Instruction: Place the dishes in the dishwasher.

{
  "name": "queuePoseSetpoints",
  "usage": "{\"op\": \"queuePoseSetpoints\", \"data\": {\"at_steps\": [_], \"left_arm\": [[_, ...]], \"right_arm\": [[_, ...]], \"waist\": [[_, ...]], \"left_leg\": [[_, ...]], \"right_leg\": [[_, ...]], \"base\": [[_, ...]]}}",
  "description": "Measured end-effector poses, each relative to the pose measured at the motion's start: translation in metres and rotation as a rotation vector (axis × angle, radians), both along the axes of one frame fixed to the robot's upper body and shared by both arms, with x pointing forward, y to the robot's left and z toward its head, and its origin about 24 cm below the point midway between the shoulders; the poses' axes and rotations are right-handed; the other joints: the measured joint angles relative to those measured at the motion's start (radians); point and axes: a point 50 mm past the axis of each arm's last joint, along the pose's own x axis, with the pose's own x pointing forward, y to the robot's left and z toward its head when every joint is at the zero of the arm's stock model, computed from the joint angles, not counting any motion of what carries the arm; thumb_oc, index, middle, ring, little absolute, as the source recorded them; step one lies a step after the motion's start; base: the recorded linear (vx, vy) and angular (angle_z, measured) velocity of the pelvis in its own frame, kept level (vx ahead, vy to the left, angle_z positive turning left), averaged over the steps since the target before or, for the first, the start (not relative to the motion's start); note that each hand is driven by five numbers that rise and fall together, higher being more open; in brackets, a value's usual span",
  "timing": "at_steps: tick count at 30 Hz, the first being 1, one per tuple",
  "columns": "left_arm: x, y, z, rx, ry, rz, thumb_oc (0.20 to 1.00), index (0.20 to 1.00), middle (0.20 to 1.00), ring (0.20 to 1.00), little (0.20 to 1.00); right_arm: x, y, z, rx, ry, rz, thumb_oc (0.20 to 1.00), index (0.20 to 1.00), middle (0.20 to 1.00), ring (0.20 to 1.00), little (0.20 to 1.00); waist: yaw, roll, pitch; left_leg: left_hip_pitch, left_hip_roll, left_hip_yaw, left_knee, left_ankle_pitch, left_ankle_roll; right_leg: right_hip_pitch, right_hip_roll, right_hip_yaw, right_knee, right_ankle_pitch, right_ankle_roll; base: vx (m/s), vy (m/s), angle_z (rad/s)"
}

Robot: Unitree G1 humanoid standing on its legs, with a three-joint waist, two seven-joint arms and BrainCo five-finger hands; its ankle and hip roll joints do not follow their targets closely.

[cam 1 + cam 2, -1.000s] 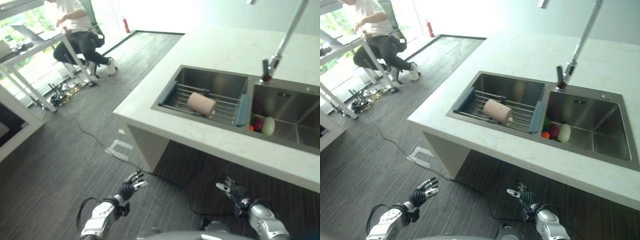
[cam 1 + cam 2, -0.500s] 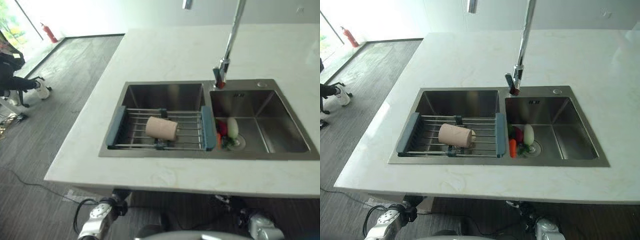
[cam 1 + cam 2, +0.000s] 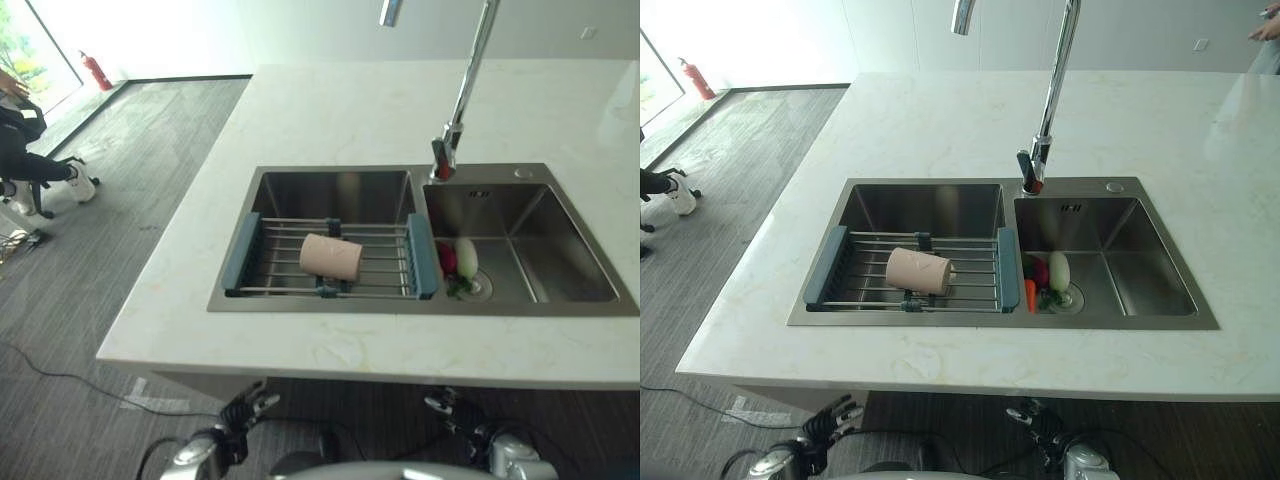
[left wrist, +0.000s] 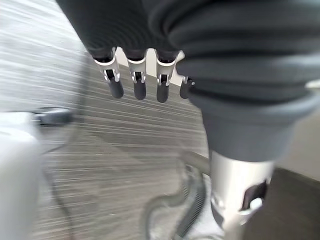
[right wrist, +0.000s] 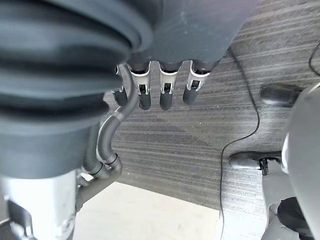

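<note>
A beige cup (image 3: 331, 257) lies on its side on a wire rack (image 3: 385, 268) with blue ends, set across the left basin of a steel double sink (image 3: 330, 190). Both hands hang low, below the counter's near edge and well short of the cup. My left hand (image 3: 245, 408) is open and holds nothing, its straight fingers (image 4: 137, 82) pointing at the floor in the left wrist view. My right hand (image 3: 448, 408) is open and empty too, and the right wrist view looks along its straight fingers (image 5: 155, 92) at the floor.
The white stone counter (image 3: 330, 110) surrounds the sink, with a tall faucet (image 3: 462, 90) between the basins. Vegetables (image 3: 455, 262) lie by the right basin's drain. A seated person (image 3: 25, 160) and a fire extinguisher (image 3: 93, 70) are at the far left. Grey striped floor (image 3: 90, 300) lies beside the counter.
The camera has swung from the floor onto the sink, then settled. Both hands' fingers, hidden under the counter edge half a second ago, now show below it.
</note>
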Motion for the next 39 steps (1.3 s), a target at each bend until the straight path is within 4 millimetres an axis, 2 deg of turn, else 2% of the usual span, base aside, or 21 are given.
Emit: {"op": "queuePoseSetpoints", "data": {"at_steps": [3, 6, 7, 10, 12, 14, 15, 19, 20, 21, 22, 25, 27, 28, 31, 32, 33, 35, 36, 38, 39], "left_arm": [[-0.045, -0.002, -0.023, -0.095, 0.202, 0.311, 1.0, 1.0, 1.0, 1.0, 1.0], [-0.079, 0.0, -0.029, -0.099, 0.332, 0.438, 1.0, 1.0, 1.0, 1.0, 1.0], [-0.098, 0.007, -0.03, -0.076, 0.379, 0.54, 1.0, 1.0, 1.0, 1.0, 1.0], [-0.113, 0.027, -0.025, -0.039, 0.387, 0.742, 1.0, 1.0, 1.0, 1.0, 1.0], [-0.109, 0.068, -0.011, 0.047, 0.274, 1.005, 1.0, 1.0, 1.0, 1.0, 1.0], [-0.102, 0.089, -0.001, 0.099, 0.17, 1.166, 1.0, 1.0, 1.0, 1.0, 1.0], [-0.093, 0.113, 0.013, 0.153, 0.058, 1.28, 1.0, 1.0, 1.0, 1.0, 1.0], [-0.062, 0.157, 0.056, 0.302, -0.249, 1.51, 1.0, 1.0, 1.0, 1.0, 1.0], [-0.053, 0.165, 0.068, 0.326, -0.33, 1.545, 1.0, 1.0, 1.0, 1.0, 1.0], [-0.028, 0.181, 0.104, 0.371, -0.549, 1.573, 1.0, 1.0, 1.0, 1.0, 1.0], [-0.02, 0.186, 0.118, 0.402, -0.625, 1.572, 1.0, 1.0, 1.0, 1.0, 1.0], [0.008, 0.195, 0.169, 0.511, -0.879, 1.492, 1.0, 1.0, 1.0, 1.0, 1.0], [0.043, 0.179, 0.242, 0.612, -1.222, 1.27, 1.0, 1.0, 1.0, 1.0, 1.0], [0.055, 0.165, 0.269, 0.649, -1.356, 1.148, 1.0, 1.0, 1.0, 1.0, 1.0], [0.076, 0.145, 0.29, 0.612, -1.498, 0.994, 1.0, 1.0, 1.0, 1.0, 1.0], [0.092, 0.127, 0.3, 0.593, -1.561, 0.807, 1.0, 1.0, 1.0, 1.0, 1.0], [0.094, 0.123, 0.301, 0.598, -1.568, 0.769, 1.0, 1.0, 1.0, 1.0, 1.0], [0.124, 0.071, 0.32, 0.659, -1.661, 0.329, 1.0, 1.0, 1.0, 1.0, 1.0], [0.128, 0.062, 0.323, 0.675, -1.672, 0.248, 1.0, 1.0, 1.0, 1.0, 1.0], [0.154, 0.023, 0.334, 0.747, -1.653, -0.194, 1.0, 1.0, 1.0, 1.0, 1.0], [0.157, 0.02, 0.334, 0.759, -1.64, -0.244, 1.0, 1.0, 1.0, 1.0, 1.0]], "right_arm": [[-0.01, -0.008, -0.009, -0.016, 0.056, -0.063, 1.0, 1.0, 1.0, 1.0, 1.0], [-0.018, -0.016, -0.012, -0.029, 0.086, -0.101, 1.0, 1.0, 1.0, 1.0, 1.0], [-0.02, -0.021, -0.012, -0.038, 0.083, -0.117, 1.0, 1.0, 1.0, 1.0, 1.0], [-0.022, -0.029, -0.01, -0.044, 0.078, -0.142, 1.0, 1.0, 1.0, 1.0, 1.0], [-0.028, -0.047, -0.008, -0.083, 0.08, -0.164, 1.0, 1.0, 1.0, 1.0, 1.0], [-0.033, -0.053, -0.008, -0.089, 0.087, -0.181, 1.0, 1.0, 1.0, 1.0, 1.0], [-0.037, -0.057, -0.007, -0.104, 0.089, -0.173, 1.0, 1.0, 1.0, 1.0, 1.0], [-0.039, -0.057, -0.008, -0.116, 0.096, -0.154, 1.0, 1.0, 1.0, 1.0, 1.0], [-0.039, -0.054, -0.009, -0.117, 0.101, -0.136, 1.0, 1.0, 1.0, 1.0, 1.0], [-0.04, -0.05, -0.01, -0.114, 0.105, -0.133, 1.0, 1.0, 1.0, 1.0, 1.0], [-0.04, -0.048, -0.011, -0.112, 0.105, -0.135, 1.0, 1.0, 1.0, 1.0, 1.0], [-0.041, -0.039, -0.012, -0.104, 0.103, -0.121, 1.0, 1.0, 1.0, 1.0, 1.0], [-0.049, -0.024, -0.017, -0.078, 0.116, -0.12, 1.0, 1.0, 1.0, 1.0, 1.0], [-0.053, -0.022, -0.018, -0.075, 0.125, -0.129, 1.0, 1.0, 1.0, 1.0, 1.0], [-0.062, -0.019, -0.021, -0.068, 0.148, -0.134, 1.0, 1.0, 1.0, 1.0, 1.0], [-0.068, -0.02, -0.022, -0.069, 0.164, -0.137, 1.0, 1.0, 1.0, 1.0, 1.0], [-0.069, -0.02, -0.022, -0.069, 0.166, -0.137, 1.0, 1.0, 1.0, 1.0, 1.0], [-0.072, -0.018, -0.023, -0.064, 0.174, -0.137, 1.0, 1.0, 1.0, 1.0, 1.0], [-0.071, -0.018, -0.022, -0.064, 0.17, -0.136, 1.0, 1.0, 1.0, 1.0, 1.0], [-0.068, -0.019, -0.022, -0.062, 0.164, -0.132, 1.0, 1.0, 1.0, 1.0, 1.0], [-0.067, -0.019, -0.022, -0.063, 0.159, -0.128, 1.0, 1.0, 1.0, 1.0, 1.0]], "waist": [[0.003, 0.003, -0.028], [0.021, 0.003, -0.03], [0.029, 0.01, -0.033], [0.031, 0.029, -0.037], [0.032, 0.05, -0.045], [0.033, 0.062, -0.048], [0.033, 0.073, -0.049], [0.038, 0.081, -0.051], [0.044, 0.077, -0.052], [0.051, 0.068, -0.052], [0.05, 0.065, -0.053], [0.047, 0.05, -0.051], [0.05, 0.021, -0.053], [0.046, 0.019, -0.053], [0.039, 0.018, -0.053], [0.028, 0.012, -0.053], [0.025, 0.011, -0.054], [0.011, 0.003, -0.055], [-0.005, 0.003, -0.055], [-0.038, 0.001, -0.055], [-0.047, 0.002, -0.055]], "left_leg": [[-0.002, -0.002, 0.001, 0.0, 0.0, -0.001], [-0.001, -0.002, 0.0, 0.0, 0.0, -0.001], [-0.003, -0.002, -0.003, 0.0, 0.001, -0.002], [-0.005, -0.004, -0.005, -0.005, 0.002, -0.003], [-0.006, -0.005, -0.007, -0.006, 0.001, -0.003], [-0.007, -0.006, -0.012, -0.006, 0.001, -0.003], [-0.009, -0.006, -0.016, -0.005, 0.002, -0.004], [-0.012, -0.006, -0.016, -0.004, 0.002, -0.004], [-0.012, -0.005, -0.015, -0.004, 0.002, -0.004], [-0.012, -0.005, -0.016, -0.001, 0.003, -0.004], [-0.012, -0.005, -0.015, 0.0, 0.003, -0.004], [-0.006, -0.005, -0.011, 0.0, 0.002, -0.004], [0.001, -0.003, -0.009, -0.005, 0.001, -0.006], [0.004, -0.002, -0.003, -0.005, 0.0, -0.007], [0.014, 0.0, 0.01, -0.005, -0.007, -0.015], [0.016, 0.002, 0.015, -0.005, -0.006, -0.013], [0.017, 0.002, 0.017, -0.005, -0.006, -0.013], [0.018, 0.006, 0.04, -0.005, -0.005, -0.01], [0.018, 0.007, 0.042, -0.005, -0.005, -0.01], [0.032, 0.016, 0.073, -0.005, -0.009, -0.013], [0.034, 0.018, 0.081, -0.005, -0.01, -0.014]], "right_leg": [[0.012, 0.0, -0.003, -0.031, 0.013, 0.003], [0.018, 0.002, -0.006, -0.04, 0.017, 0.001], [0.02, 0.002, -0.01, -0.046, 0.019, 0.0], [0.02, 0.001, -0.013, -0.053, 0.02, -0.001], [0.02, -0.001, -0.02, -0.053, 0.02, 0.0], [0.02, -0.002, -0.025, -0.053, 0.02, 0.0], [0.02, -0.001, -0.028, -0.055, 0.02, 0.0], [0.02, 0.0, -0.029, -0.06, 0.02, 0.0], [0.02, 0.0, -0.028, -0.061, 0.02, 0.0], [0.02, 0.001, -0.028, -0.062, 0.02, 0.0], [0.021, 0.001, -0.028, -0.062, 0.02, 0.0], [0.027, 0.001, -0.025, -0.06, 0.021, 0.0], [0.035, 0.002, -0.025, -0.063, 0.02, 0.0], [0.033, 0.002, -0.02, -0.064, 0.02, 0.0], [0.035, 0.001, -0.004, -0.06, 0.02, 0.0], [0.033, 0.001, 0.0, -0.056, 0.02, 0.0], [0.032, 0.001, 0.001, -0.056, 0.02, 0.0], [0.02, 0.002, 0.026, -0.046, 0.023, 0.001], [0.019, 0.002, 0.027, -0.046, 0.024, 0.003], [0.019, 0.005, 0.052, -0.046, 0.026, 0.007], [0.019, 0.004, 0.053, -0.049, 0.028, 0.009]], "base": [[0.0, -0.008, -0.01], [0.0, -0.003, 0.03], [-0.02, 0.029, 0.03], [-0.02, 0.049, 0.03], [0.0, 0.047, 0.04], [0.0, 0.024, 0.07], [0.01, 0.002, 0.06], [0.05, -0.024, 0.01], [0.05, -0.047, 0.0], [0.04, -0.046, -0.01], [0.03, -0.049, -0.01], [0.03, -0.051, -0.02], [0.04, -0.063, -0.05], [0.04, -0.046, -0.12], [0.03, -0.014, -0.15], [0.03, -0.013, -0.12], [0.03, -0.016, -0.13], [0.01, -0.03, -0.26], [0.04, -0.044, -0.3], [0.05, -0.029, -0.37], [0.06, -0.018, -0.37]]}}
